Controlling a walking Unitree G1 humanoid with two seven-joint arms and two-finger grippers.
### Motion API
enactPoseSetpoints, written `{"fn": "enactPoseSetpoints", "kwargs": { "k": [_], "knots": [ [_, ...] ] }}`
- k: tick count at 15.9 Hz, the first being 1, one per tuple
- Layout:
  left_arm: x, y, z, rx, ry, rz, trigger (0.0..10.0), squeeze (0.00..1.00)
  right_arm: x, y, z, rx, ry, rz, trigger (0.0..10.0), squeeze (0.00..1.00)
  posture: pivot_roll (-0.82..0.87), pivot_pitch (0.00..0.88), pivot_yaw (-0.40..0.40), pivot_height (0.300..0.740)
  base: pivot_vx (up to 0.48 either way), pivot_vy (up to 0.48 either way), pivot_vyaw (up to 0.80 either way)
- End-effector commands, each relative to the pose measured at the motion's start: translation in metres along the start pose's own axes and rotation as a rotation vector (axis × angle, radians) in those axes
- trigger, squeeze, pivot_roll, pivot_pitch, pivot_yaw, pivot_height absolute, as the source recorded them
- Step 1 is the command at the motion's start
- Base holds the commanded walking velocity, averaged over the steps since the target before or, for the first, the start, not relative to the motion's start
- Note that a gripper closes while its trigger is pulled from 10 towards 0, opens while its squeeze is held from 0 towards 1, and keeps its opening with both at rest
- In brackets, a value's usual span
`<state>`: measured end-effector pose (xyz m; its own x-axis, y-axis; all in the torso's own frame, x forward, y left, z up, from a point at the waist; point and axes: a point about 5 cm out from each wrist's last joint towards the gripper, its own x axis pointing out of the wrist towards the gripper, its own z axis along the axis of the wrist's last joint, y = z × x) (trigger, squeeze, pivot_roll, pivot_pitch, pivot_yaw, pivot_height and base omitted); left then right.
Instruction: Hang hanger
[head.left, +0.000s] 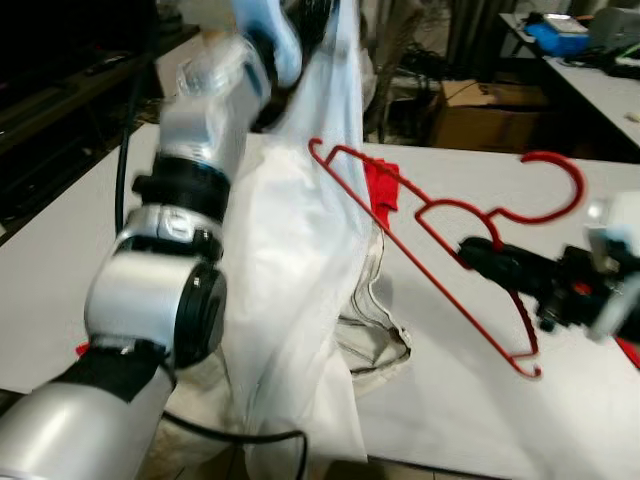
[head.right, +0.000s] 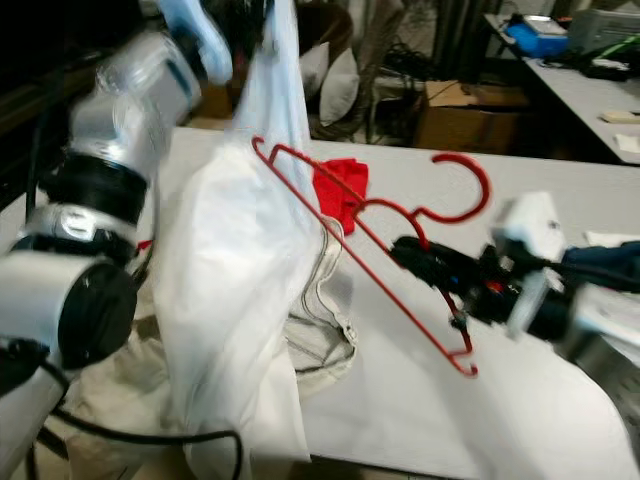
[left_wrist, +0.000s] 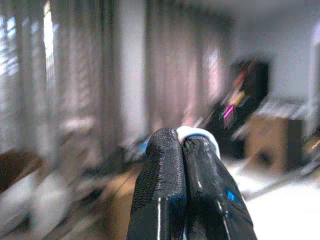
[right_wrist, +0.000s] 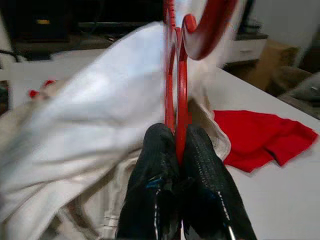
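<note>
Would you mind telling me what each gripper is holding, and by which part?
The right gripper clamps the red hanger near its neck, below the hook. The left gripper pinches the white garment by a raised fold.

The left arm (head.left: 180, 210) is raised steeply from shoulder to wrist, its silver segments stacked one above another beside the white garment (head.left: 300, 280). The left gripper (left_wrist: 182, 145) is held high, its two black fingers (left_wrist: 160, 185) pressed together on a pinch of white cloth. The right arm (head.right: 590, 300) is reached in low from the garment's far side, and the right gripper (right_wrist: 177, 137) is clamped on the red hanger (head.left: 440, 215), fingers tight against the wire.
</note>
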<state>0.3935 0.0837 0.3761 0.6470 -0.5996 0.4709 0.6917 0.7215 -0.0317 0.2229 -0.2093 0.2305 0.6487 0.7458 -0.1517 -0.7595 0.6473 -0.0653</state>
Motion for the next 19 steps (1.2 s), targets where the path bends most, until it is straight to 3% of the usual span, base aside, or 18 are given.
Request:
{"fn": "enactPoseSetpoints", "kwargs": {
  "k": [1,3,5,9,11,15,17,19],
  "knots": [
    [0.008,-0.011,0.038,-0.060,-0.133,-0.073,10.0,0.00,0.007,-0.004,-0.002,-0.006,0.012,-0.024,10.0,0.00,0.01,0.000,0.049,0.740,0.000,0.000,0.00],
    [0.010,-0.016,0.054,-0.066,-0.181,-0.099,10.0,0.00,0.012,-0.004,-0.002,0.004,0.009,-0.006,10.0,0.00,0.01,0.000,0.044,0.740,0.000,0.000,0.00],
    [0.016,-0.024,0.072,-0.001,-0.191,-0.131,10.0,0.00,0.031,0.002,-0.001,0.002,-0.006,0.087,10.0,0.00,0.03,0.000,0.031,0.740,0.000,0.000,0.00],
    [0.014,-0.019,0.047,0.040,-0.105,-0.076,10.0,0.00,0.035,0.023,0.005,0.018,-0.035,0.301,10.0,0.00,0.03,0.000,0.023,0.740,0.000,0.000,0.00],
    [0.014,-0.022,0.047,0.023,-0.110,-0.090,10.0,0.00,0.040,0.019,-0.005,0.013,0.036,0.263,10.0,0.00,0.02,0.000,0.024,0.740,0.000,0.000,0.00],
    [0.014,-0.031,0.067,-0.045,-0.177,-0.161,10.0,0.00,0.054,-0.005,-0.024,-0.050,0.199,0.092,10.0,0.00,0.02,0.000,0.024,0.740,0.000,0.000,0.00],
    [0.012,-0.032,0.078,-0.064,-0.211,-0.183,10.0,0.00,0.058,-0.024,-0.018,-0.088,0.190,-0.028,10.0,0.00,0.02,0.000,0.024,0.740,0.000,0.000,0.00],
    [0.007,-0.032,0.092,-0.069,-0.250,-0.201,10.0,0.00,0.058,-0.054,0.015,-0.171,0.063,-0.218,10.0,0.00,0.03,0.000,0.017,0.740,0.000,0.000,0.00]
  ]
}}
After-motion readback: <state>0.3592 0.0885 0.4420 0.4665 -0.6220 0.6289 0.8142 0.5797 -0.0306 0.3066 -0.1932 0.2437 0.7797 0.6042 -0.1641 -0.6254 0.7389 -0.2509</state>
